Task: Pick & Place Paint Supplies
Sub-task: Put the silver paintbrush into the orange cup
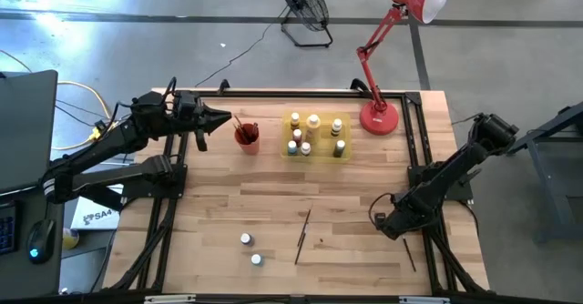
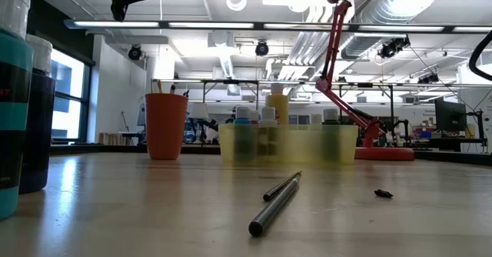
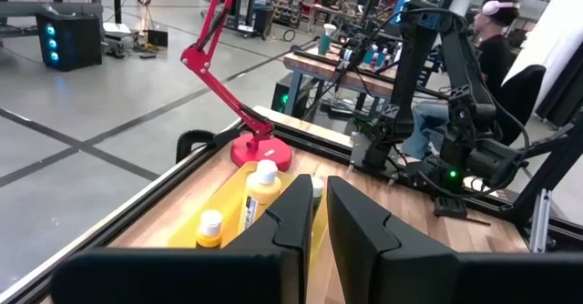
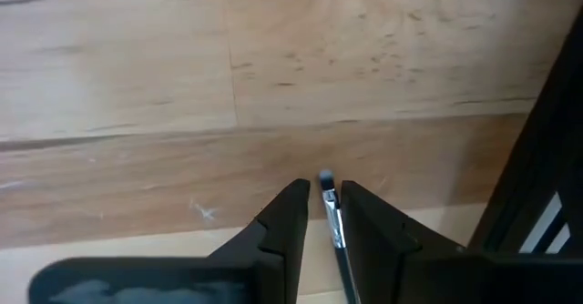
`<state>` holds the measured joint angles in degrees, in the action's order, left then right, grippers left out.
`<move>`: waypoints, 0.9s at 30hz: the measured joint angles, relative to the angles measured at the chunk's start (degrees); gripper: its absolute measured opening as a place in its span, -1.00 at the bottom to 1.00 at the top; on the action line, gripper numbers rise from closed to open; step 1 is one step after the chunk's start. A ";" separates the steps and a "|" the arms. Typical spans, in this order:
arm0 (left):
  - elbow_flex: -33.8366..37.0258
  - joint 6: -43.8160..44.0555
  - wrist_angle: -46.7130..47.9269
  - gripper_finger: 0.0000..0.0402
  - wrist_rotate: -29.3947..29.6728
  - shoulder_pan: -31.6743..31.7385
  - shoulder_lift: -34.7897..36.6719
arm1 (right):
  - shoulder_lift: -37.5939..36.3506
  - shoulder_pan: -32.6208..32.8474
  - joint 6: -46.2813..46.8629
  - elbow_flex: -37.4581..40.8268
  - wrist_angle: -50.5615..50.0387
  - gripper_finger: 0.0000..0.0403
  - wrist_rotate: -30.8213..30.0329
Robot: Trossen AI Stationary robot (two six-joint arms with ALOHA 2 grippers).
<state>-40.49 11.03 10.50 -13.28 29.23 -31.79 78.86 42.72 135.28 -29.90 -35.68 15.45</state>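
My right gripper [image 1: 379,220] is low over the table's right side, closing on a thin paintbrush [image 4: 328,204]. My left gripper [image 1: 224,117] is shut and empty at the far left, just left of the red cup [image 1: 247,136], which holds brushes. Several small bottles stand in the yellow tray [image 1: 316,149] at the far middle. Two white-capped bottles [image 1: 250,248] stand on the wood near the front edge. Two dark brushes [image 1: 303,235] lie flat beside them and also show in the low view [image 2: 277,203]. My right gripper has the paintbrush between its two fingers near the bristle end. The pale tip [image 4: 325,177] juts just past the fingertips. The brush lies flat on the wood, and the fingers slant down at it.
A red desk lamp [image 1: 380,117] stands on its base at the far right, beside the tray. A black frame [image 1: 415,149] runs along the table's left, far and right sides. A small dark speck [image 1: 321,242] lies near the brushes. A person sits beyond the table [image 3: 496,31].
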 joint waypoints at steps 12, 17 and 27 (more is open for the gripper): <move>0.00 -0.02 -0.01 -0.84 0.00 0.00 -0.01 | 0.10 0.09 -1.25 0.10 1.61 -0.95 -2.19; 0.00 -0.04 -0.02 -0.84 0.00 0.00 0.00 | -0.09 0.09 -1.97 0.14 1.69 -0.97 -2.01; 0.00 -0.26 -0.02 -0.84 0.00 0.00 0.00 | -7.07 0.02 -2.14 0.38 3.18 -0.99 -8.23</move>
<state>-40.49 10.76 10.48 -13.28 29.23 -31.79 71.80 42.74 133.14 -29.52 -32.50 7.21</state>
